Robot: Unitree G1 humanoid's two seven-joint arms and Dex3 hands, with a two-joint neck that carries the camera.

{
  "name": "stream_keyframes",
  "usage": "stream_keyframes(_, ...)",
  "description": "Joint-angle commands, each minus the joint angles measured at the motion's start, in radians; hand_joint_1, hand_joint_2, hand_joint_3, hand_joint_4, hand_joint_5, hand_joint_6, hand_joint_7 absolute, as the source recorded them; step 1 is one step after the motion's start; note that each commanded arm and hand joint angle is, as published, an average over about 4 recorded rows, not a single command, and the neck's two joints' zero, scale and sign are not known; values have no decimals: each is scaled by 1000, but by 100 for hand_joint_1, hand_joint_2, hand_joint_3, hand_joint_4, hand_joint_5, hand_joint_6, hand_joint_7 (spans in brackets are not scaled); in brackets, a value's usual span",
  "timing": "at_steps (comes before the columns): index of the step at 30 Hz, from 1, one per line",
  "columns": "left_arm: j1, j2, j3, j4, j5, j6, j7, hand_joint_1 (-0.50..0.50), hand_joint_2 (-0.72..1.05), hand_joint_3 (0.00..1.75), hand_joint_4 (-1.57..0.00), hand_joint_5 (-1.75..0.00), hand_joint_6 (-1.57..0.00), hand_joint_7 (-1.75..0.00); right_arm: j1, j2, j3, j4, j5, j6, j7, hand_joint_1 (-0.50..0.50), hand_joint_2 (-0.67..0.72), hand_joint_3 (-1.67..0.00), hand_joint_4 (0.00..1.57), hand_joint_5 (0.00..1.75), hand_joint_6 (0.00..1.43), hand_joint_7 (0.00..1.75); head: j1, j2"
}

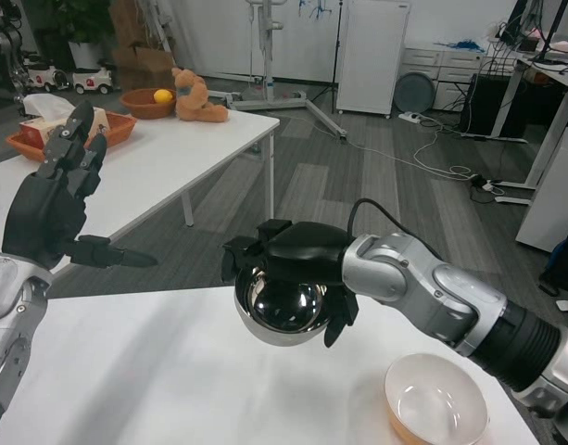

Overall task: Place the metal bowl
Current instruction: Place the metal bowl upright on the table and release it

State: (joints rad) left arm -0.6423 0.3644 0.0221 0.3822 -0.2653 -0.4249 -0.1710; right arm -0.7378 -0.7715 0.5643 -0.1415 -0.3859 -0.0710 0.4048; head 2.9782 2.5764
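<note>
Right hand (297, 264): fingers clamped over the metal bowl (284, 311), gripping its rim from above.
Metal bowl: shiny, round, held above the white table (154, 371) near its far edge.
Left hand (52, 209): raised, fingers apart, holding nothing, well left of the bowl.
Orange bowl (436, 403): glossy, white inside, on the table nearer me than the metal bowl.
Room: grey floor, second white table behind.

I have a single feed, from the robot's head, looking forward and down over the near white table (154, 389), whose top fills the lower part of the picture. The left hand (52, 209) and right hand (297, 269) show close up, left and right in the picture. Farther off, the view faces across a grey floor (376, 185) to a second white table (163, 167) and the room's far wall.
</note>
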Motion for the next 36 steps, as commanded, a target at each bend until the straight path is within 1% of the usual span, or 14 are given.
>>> stream_keyframes(1,-11,1,-2,5,-5,-8,-1,-50,16,0,0,0,0,0,-23,1,-6,3,10,-7,5,-33,-60,-159,111,165,134,140,3,2)
stream_keyframes(6,-13,1,-3,7,-5,-8,-1,-50,16,0,0,0,0,0,-25,1,-6,5,10,-13,5,-33,-62,-159,111,165,134,140,7,1)
stream_keyframes(10,-14,1,-3,7,-5,-15,-1,-50,16,0,0,0,0,0,-25,1,-4,5,10,-13,5,-33,-60,-159,111,165,134,140,13,5)
stream_keyframes(11,-14,1,-3,7,-5,-17,-1,-50,18,0,0,0,0,0,-25,1,-3,5,10,-13,5,-33,-60,-159,111,165,134,140,13,6)
stream_keyframes(18,-7,1,-4,4,-6,-18,-1,-50,16,0,0,0,0,0,-25,1,14,3,9,-14,5,-33,-60,-159,111,165,134,140,13,4)
stream_keyframes(20,-4,1,-4,2,-6,-18,0,-50,16,0,0,0,0,0,-25,2,32,4,2,-16,5,-33,-60,-159,111,165,134,140,13,4)
stream_keyframes(23,-2,1,-5,1,-7,-18,0,-50,16,0,0,0,0,0,-27,5,67,10,-11,-19,5,-35,-60,-159,111,165,134,140,13,-14)
stream_keyframes(24,-1,1,-6,1,-7,-18,0,-50,16,0,0,0,0,0,-29,7,82,13,-14,-20,5,-35,-62,-159,111,165,134,140,12,-25)
stream_keyframes(25,0,1,-7,1,-7,-18,0,-50,16,0,0,0,0,0,-32,9,100,19,-17,-22,4,-35,-64,-159,111,165,134,140,12,-24)
stream_keyframes(27,1,1,-8,0,-8,-18,0,-50,16,0,0,0,0,0,-38,13,139,32,-22,-26,4,-33,-64,-159,113,165,134,140,12,-35)
stream_keyframes(29,2,1,-8,-1,-8,-18,0,-50,16,0,0,0,0,0,-43,18,168,44,-26,-28,3,-33,-60,-159,114,165,134,140,14,-42)
stream_keyframes(33,7,1,-10,-3,-10,-18,1,-50,16,0,0,0,0,0,-49,34,231,79,-42,-32,2,-33,-60,-159,114,165,134,140,19,-60)
stream_keyframes(36,11,1,-10,-4,-15,-20,0,-50,16,0,0,0,0,0,-50,52,268,118,-70,-56,-1,-33,-60,-159,114,165,134,140,27,-78)
